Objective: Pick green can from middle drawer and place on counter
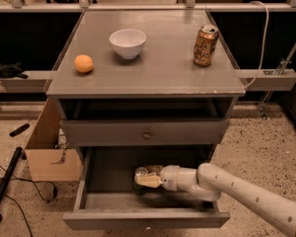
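The tool (pixel 149 180) sits low inside the open drawer (pixel 138 217), with the green can (pixel 141 174) right at its tip; whether it has closed on the can I cannot tell. A sound grip should take the can squarely across its middle, then draw it out clear of the knobbed drawer front (pixel 146 132) just above. Higher still, the table (pixel 158 75) carries a bowl (pixel 128 42), an orange (pixel 83 63) and a gold can (pixel 205 45); the bare front patch looks safest.

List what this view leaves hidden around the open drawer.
Camera view:
- green can: mostly covered by the gripper inside the middle drawer.
- hold on the can: unclear, masked by the gripper.
- arm: cut by the right edge.
- drawer floor near the front: behind its front wall.
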Controlling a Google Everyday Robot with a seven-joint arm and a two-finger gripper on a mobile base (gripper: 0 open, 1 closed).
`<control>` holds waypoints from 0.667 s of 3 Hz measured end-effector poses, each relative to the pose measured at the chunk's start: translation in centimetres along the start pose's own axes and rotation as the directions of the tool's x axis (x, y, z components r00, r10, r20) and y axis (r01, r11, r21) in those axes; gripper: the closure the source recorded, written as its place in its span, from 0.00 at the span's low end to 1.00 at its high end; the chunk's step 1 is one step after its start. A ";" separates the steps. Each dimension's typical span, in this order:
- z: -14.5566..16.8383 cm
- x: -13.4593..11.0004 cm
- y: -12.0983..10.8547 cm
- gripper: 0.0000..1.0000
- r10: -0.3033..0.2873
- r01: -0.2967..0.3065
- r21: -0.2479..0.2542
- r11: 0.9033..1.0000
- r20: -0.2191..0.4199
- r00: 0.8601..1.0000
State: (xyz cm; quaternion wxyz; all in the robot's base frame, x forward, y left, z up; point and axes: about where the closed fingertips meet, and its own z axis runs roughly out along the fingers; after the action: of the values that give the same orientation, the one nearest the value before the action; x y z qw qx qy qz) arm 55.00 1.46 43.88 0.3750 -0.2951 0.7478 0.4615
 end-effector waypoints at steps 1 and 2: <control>-0.1 -0.5 -0.1 1.00 -0.001 0.001 0.007 1.000 -0.034 0.999; -2.3 -3.9 2.2 1.00 -0.041 0.040 -0.013 0.999 -0.041 0.998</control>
State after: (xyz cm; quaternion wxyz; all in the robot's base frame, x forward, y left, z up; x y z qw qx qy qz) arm 54.69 0.60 48.80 0.3668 -0.3219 0.7466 0.4520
